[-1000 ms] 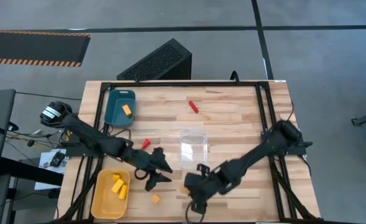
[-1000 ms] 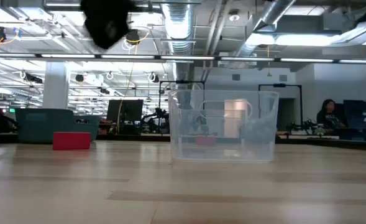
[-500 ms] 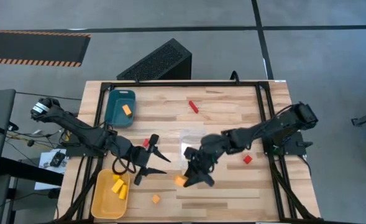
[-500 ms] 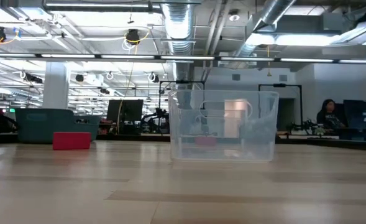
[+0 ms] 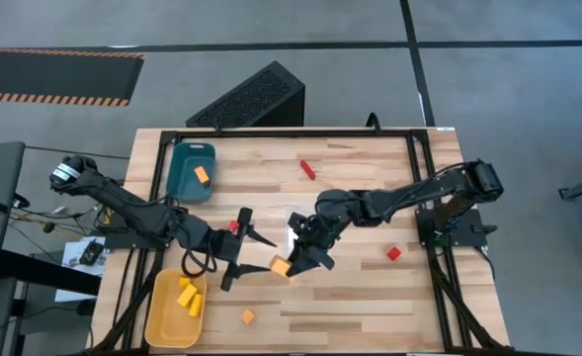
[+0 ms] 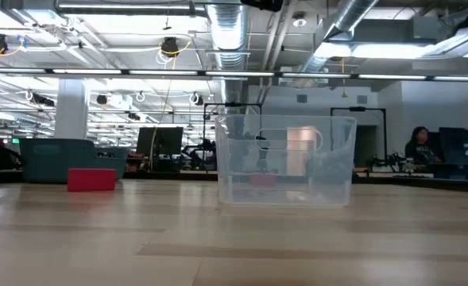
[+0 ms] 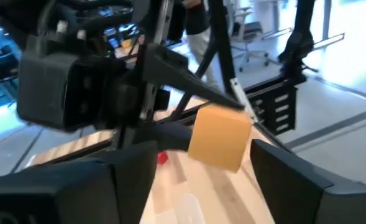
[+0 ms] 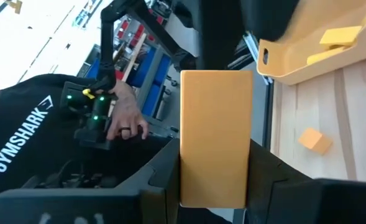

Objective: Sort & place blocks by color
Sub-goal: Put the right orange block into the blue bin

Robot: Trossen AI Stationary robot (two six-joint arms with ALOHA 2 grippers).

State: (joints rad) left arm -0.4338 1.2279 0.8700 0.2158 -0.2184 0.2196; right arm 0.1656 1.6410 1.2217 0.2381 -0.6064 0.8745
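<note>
Beyond the table edge, in the right wrist view, a person (image 8: 27, 143) in a dark shirt lettered "GYMSHARK" holds a controller; the right gripper (image 5: 292, 261) is clamped on an orange block (image 8: 216, 137) above the wooden table (image 5: 370, 307), just beside the left gripper (image 5: 243, 252), whose fingers stand wide apart (the block shows between them in the left wrist view); the yellow tray (image 5: 162, 316) holds yellow blocks (image 5: 189, 297); the teal tray (image 5: 184, 183) holds one orange piece (image 5: 203, 175); the clear plastic box (image 6: 285, 161) stands mid-table; red blocks (image 5: 307, 169) and a small orange block (image 5: 248, 316) lie loose.
</note>
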